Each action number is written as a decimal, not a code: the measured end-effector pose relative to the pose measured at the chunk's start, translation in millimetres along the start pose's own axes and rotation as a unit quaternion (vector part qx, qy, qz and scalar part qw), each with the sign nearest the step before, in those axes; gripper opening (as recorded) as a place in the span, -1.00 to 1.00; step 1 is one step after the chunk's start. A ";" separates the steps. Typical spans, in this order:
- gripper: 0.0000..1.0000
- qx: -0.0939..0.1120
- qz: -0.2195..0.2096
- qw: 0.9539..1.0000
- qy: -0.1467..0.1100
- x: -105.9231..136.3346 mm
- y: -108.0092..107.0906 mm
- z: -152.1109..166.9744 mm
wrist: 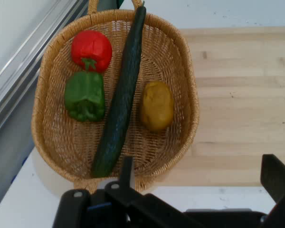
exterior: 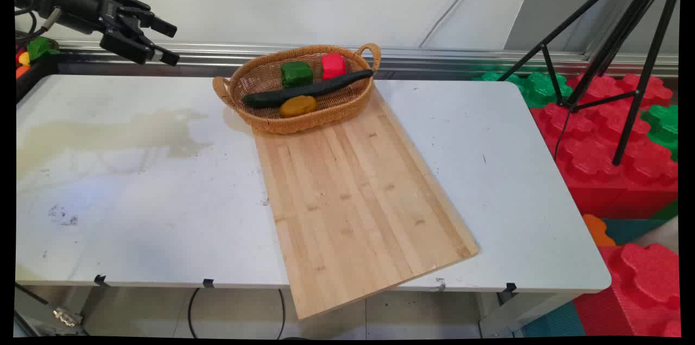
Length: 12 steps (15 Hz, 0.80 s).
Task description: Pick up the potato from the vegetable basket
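Observation:
My gripper (exterior: 169, 42) hangs open and empty in the air at the upper left, well left of a wicker basket (exterior: 239, 103) and above the table's far edge. The basket stands at the far end of a wooden cutting board (exterior: 358, 193). In it lie a long dark green cucumber (exterior: 309, 89), a green bell pepper (exterior: 296, 73), a red tomato (exterior: 333, 66) and a yellow-brown potato (exterior: 298, 106). In the hand view the basket (wrist: 47, 123) fills the left part of the frame with the cucumber (wrist: 121, 99) lying lengthwise, the pepper (wrist: 85, 96) and tomato (wrist: 91, 49) left of it, the potato (wrist: 156, 105) right. My fingers (wrist: 275, 175) frame the bottom edge.
The white table (exterior: 136, 198) has the arm's yellowish shadow at its left. A black tripod (exterior: 624, 51) stands at the right over large red and green foam blocks (exterior: 608, 144). Coloured toy items (exterior: 32, 51) sit at the far left edge behind the arm.

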 end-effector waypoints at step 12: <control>1.00 -0.012 0.033 0.999 -0.018 25.2 -10.0 62.0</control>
